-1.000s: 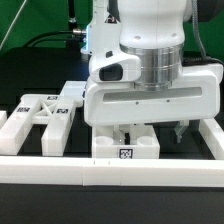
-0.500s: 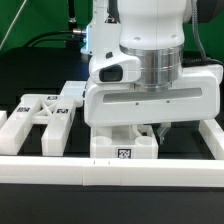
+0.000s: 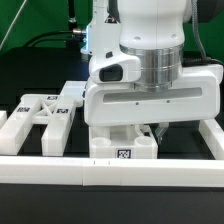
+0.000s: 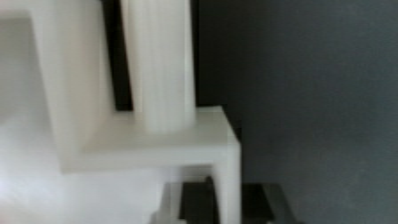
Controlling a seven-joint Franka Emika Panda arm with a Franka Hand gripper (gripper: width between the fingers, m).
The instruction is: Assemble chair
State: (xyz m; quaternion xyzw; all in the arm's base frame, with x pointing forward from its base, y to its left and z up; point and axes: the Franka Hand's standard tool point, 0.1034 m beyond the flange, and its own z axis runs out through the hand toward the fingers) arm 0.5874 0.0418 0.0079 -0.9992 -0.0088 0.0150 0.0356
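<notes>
my end effector [image 3: 151,130]: pressed together, down at seat block [image 3: 124,147] | grip on it: yes | side frame [image 3: 45,108]: lying beside seat block

We take this for a robotics lab bench. A large white robot arm [image 3: 150,60] fills the exterior view, standing over a black table [image 3: 25,85] that is fenced by low white rails [image 3: 110,176]. The glossy white plastic parts [image 3: 45,112] lying inside the rails carry printed black-and-white square tags [image 3: 126,154]. Behind the table, the backdrop is green.
</notes>
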